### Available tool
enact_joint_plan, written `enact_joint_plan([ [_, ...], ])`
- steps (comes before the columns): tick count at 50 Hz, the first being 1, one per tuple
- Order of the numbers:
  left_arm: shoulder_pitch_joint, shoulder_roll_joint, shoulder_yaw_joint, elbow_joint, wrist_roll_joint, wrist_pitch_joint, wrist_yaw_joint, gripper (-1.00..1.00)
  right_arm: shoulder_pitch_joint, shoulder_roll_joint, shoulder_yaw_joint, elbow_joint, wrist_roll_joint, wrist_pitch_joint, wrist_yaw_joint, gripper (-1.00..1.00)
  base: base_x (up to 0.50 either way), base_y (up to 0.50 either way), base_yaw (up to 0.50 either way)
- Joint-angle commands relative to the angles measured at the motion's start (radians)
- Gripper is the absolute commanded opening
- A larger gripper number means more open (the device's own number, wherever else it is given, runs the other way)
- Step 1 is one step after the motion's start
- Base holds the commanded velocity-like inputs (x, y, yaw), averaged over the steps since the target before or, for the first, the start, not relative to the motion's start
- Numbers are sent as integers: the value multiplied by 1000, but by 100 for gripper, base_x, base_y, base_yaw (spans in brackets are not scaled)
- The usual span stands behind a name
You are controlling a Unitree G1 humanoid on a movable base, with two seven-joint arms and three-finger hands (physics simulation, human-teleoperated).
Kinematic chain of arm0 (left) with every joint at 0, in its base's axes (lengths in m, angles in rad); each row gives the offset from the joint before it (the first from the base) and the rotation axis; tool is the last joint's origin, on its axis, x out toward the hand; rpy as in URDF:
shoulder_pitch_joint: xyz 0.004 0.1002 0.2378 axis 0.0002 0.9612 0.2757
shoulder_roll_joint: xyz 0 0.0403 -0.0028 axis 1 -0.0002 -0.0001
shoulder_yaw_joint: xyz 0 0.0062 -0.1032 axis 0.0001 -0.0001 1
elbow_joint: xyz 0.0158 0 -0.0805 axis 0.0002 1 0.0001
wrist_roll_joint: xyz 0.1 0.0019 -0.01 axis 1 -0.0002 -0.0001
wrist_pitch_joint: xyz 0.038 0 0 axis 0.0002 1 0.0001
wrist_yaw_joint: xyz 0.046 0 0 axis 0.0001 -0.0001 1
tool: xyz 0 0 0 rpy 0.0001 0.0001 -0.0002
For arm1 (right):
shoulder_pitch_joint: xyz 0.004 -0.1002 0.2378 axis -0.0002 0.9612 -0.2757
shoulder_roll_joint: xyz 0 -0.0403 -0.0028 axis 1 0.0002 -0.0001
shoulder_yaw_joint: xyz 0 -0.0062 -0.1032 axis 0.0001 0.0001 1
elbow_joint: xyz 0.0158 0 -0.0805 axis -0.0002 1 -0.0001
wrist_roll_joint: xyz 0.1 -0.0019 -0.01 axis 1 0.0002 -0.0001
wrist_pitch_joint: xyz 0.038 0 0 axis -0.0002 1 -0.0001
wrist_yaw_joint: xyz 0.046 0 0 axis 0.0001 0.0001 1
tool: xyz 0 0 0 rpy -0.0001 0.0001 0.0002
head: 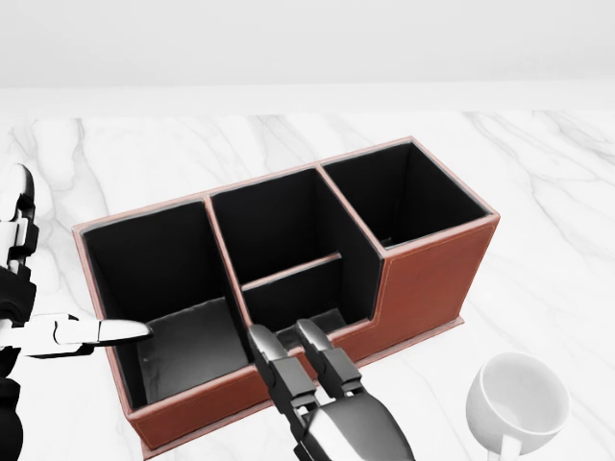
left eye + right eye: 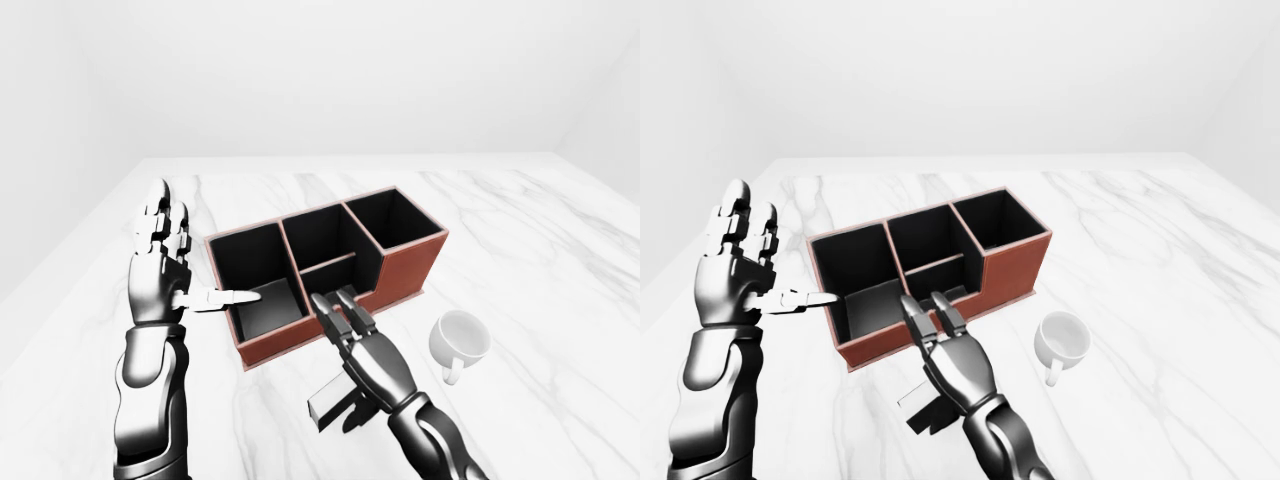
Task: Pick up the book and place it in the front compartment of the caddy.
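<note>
The brown caddy (image 2: 412, 268) with black compartments stands at the middle of the marble table. My right hand (image 2: 334, 299) reaches from the bottom with its fingers (image 1: 274, 360) stretched straight and open, their tips over the caddy's low near wall by the small middle compartment. The dark book (image 2: 331, 404) shows under that palm, tilted; I cannot tell whether the hidden thumb holds it or whether it rests on the table. My left hand (image 2: 195, 262) stands open at the left of the caddy, fingers up, with its thumb (image 1: 120, 331) pointing into the left compartment.
A white mug (image 2: 459, 339) sits on the table to the right of my right hand, near the caddy's right end. The marble tabletop (image 2: 520, 230) stretches wide around the caddy, with a white wall beyond it.
</note>
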Motion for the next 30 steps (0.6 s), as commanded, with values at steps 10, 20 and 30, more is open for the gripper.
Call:
enact_joint_plan([
  [10, 2, -1, -3, -1, 3, 0, -1, 100, 3, -1, -2, 75, -16, 0, -45, 100, 0, 0, 0],
  [20, 0, 0, -1, -2, 2, 0, -2, 100, -1, 0, 2, 103, -27, 0, -59, 100, 0, 0, 0],
  [30, -1, 3, 4, -3, -1, 0, -3, 100, -3, 1, 5, 122, -39, 0, -67, 100, 0, 0, 0],
])
